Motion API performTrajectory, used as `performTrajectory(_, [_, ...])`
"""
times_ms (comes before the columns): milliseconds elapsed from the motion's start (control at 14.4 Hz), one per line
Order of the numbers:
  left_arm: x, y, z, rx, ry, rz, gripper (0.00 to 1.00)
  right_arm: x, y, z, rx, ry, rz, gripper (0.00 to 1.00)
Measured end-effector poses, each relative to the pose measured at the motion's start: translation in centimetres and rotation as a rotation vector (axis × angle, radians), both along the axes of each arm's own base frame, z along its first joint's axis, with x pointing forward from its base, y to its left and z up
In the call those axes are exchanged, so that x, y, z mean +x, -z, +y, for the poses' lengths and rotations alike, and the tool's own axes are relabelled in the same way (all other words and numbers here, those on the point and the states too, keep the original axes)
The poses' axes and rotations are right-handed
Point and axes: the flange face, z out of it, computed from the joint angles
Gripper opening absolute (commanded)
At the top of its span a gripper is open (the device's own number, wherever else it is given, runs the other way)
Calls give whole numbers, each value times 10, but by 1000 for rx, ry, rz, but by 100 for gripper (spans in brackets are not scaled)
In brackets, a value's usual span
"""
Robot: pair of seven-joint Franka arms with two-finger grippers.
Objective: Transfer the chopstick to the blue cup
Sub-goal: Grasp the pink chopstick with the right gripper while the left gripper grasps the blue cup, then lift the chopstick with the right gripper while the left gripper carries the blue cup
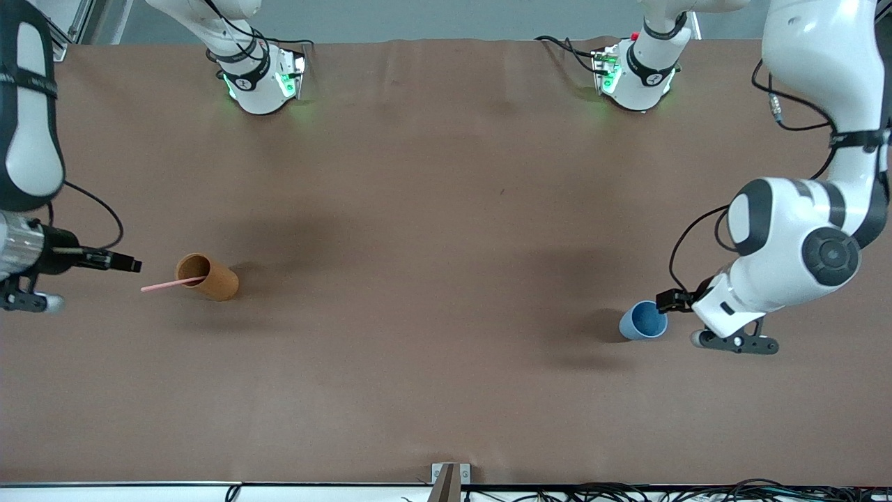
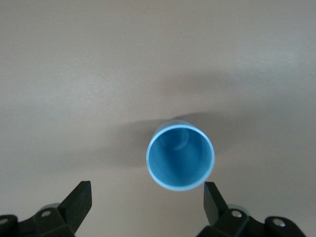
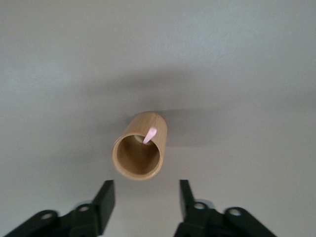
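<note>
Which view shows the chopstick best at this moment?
The front view: the chopstick shows along its length, one end in the orange-brown cup, the other jutting out toward the right arm's end of the table. The right wrist view shows only its tip inside that cup. The left wrist view shows none of it.

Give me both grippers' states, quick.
Left gripper: open, empty, above the blue cup.
Right gripper: open, holding nothing, above the brown cup with the chopstick in it.
</note>
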Motion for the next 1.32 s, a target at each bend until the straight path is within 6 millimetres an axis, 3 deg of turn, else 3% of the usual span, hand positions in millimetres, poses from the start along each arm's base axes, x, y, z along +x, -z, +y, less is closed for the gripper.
performTrajectory(208, [5,43,-1,1,-3,3,100,13,42,3,10,-8,52,46])
performTrajectory(347, [7,61,-1,1,-5,4,96,16,53,1,11,-5,65,38])
performTrajectory(486, [9,69,-1,0,-10,-6,36,17,57,-4,11,2,68,31])
performTrajectory(556, [9,72,-2,-1,-24,-12,19,18,58,-7,12,9,62,27])
performTrajectory(694, [9,78,-4,-2,-41,-10,6,20,57,-11,31,28,44,23])
performTrajectory(764, [9,79,-5,-2,-40,-9,1,21,57,-13,42,39,38,23])
performTrajectory(1181, [9,81,-8,-3,-37,-8,1,28,59,-14,86,72,20,23])
performTrajectory(1250, [9,78,-10,-4,-34,-13,1,28,59,-15,87,75,16,21])
performTrajectory(1319, [10,70,-14,-6,-31,-19,1,28,59,-17,87,78,15,12])
